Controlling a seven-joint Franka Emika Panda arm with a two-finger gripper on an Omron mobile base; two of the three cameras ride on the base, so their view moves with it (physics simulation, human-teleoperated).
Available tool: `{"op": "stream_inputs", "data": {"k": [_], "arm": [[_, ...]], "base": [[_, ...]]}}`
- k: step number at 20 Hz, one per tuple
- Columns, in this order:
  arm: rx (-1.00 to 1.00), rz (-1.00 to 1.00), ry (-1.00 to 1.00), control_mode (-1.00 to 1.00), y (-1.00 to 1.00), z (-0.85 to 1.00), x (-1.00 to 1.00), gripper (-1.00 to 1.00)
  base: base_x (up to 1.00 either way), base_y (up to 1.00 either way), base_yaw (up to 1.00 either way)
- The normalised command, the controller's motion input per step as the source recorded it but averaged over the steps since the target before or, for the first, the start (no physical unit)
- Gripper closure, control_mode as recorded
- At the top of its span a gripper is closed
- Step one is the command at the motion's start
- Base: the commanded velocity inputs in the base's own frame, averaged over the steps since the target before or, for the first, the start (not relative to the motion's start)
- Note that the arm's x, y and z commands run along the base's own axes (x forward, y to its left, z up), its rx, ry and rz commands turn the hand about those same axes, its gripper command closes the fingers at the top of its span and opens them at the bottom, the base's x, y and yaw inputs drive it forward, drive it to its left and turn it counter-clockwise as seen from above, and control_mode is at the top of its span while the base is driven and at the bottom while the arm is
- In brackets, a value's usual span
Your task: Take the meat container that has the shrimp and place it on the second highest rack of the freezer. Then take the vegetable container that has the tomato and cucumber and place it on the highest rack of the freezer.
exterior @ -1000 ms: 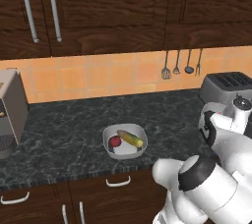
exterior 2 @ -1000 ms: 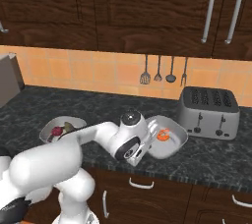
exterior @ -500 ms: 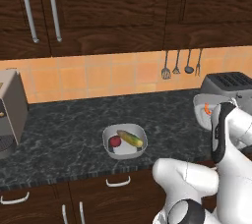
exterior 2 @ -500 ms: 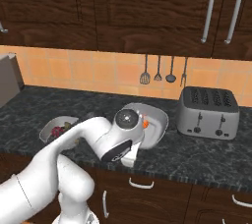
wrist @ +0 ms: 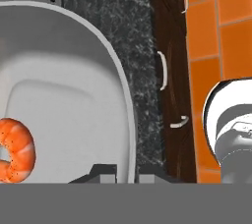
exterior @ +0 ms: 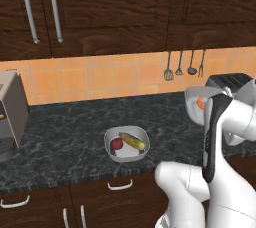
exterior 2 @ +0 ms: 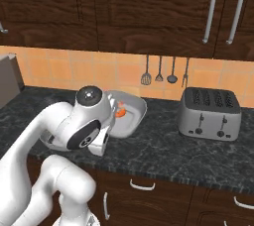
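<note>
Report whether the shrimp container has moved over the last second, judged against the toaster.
Yes. The shrimp container, held in the tool, has risen off the counter and swung left, away from the toaster.

The grey meat container [exterior 2: 130,116] is lifted off the surface, tilted, with the orange shrimp [wrist: 15,149] inside. The vegetable container [exterior: 127,144] holds tomato [exterior: 117,143] and cucumber [exterior: 132,141] on the dark surface [exterior: 65,137].

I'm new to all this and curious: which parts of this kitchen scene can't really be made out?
- Pincer: in the hand view, just its tips show at the shrimp tub's rim.
- Shrimp: cut by that view's left edge.
- Shrimp tub in the right base view: the arm covers its left part.
- Toaster: mostly behind the arm in the left base view.
</note>
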Motion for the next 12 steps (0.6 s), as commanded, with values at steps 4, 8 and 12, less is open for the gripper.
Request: {"op": "stream_inputs", "data": {"k": [4,8,12], "arm": [[0.04,0.03,0.0,-1.0,0.44,0.6,-0.32,1.0],[0.0,0.02,-0.03,-1.0,0.44,0.37,-0.36,1.0],[-0.03,0.0,-0.14,-1.0,0.3,0.23,-0.76,1.0]], "base": [[0.0,0.0,0.0],[0.0,0.0,0.0],[0.0,0.0,0.0]]}}
